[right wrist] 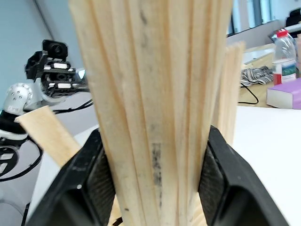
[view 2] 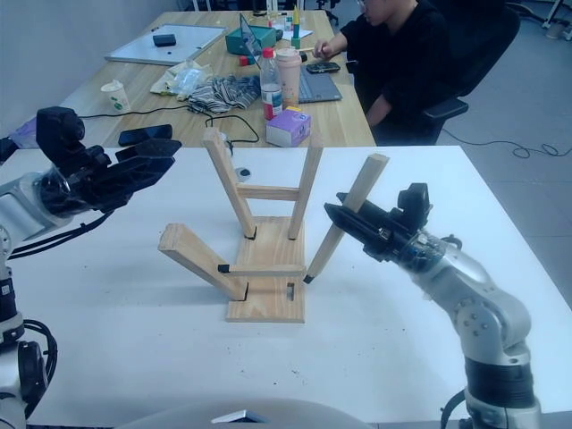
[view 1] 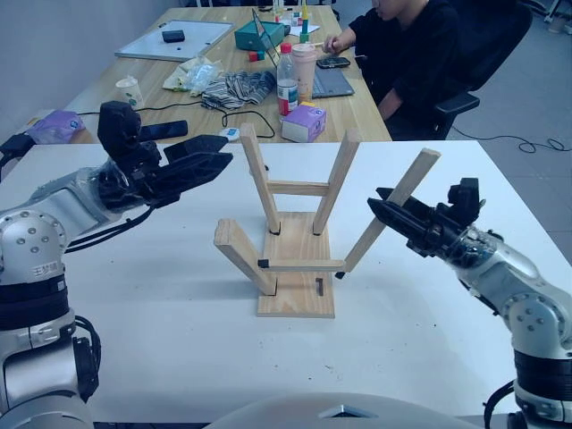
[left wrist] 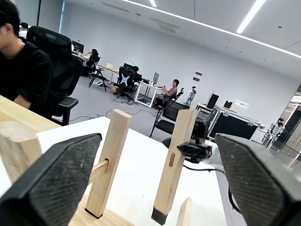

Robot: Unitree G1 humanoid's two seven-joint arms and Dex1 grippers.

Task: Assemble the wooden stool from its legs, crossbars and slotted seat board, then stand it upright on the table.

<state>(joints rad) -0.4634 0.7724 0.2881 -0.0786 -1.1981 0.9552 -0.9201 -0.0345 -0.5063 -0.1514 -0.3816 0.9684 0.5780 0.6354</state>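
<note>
The left end effector (view 1: pixel 225 152) hangs above the worktop (view 1: pixel 134 313) to the left of the upturned stool. Its 2 fingers are spread apart, hold nothing, and point rightward at the stool. The seat board (view 1: pixel 304 299) lies flat in the middle of the worktop. The 2 back legs (view 1: pixel 257 183) stand in its far slots, joined by the upper crossbar (view 1: pixel 299 188). At the near left corner the leaning leg (view 1: pixel 239 252) tips outward to the left. From it the lower crossbar (view 1: pixel 304 264) runs rightward to the held leg (view 1: pixel 413 179). That leg slants, its long axis rising up and to the right away from the board. Its dark lower tip is at the board's right edge, near an open slot (view 1: pixel 319 286); whether it rests on board or worktop cannot be told. The right end effector (view 1: pixel 386 210) is clamped on this leg about mid-length. The coming move likely turns on swinging that leg upright and its tip leftward into the slot. The left arm is nearer the leaning leg, which lies below and to its right.
</note>
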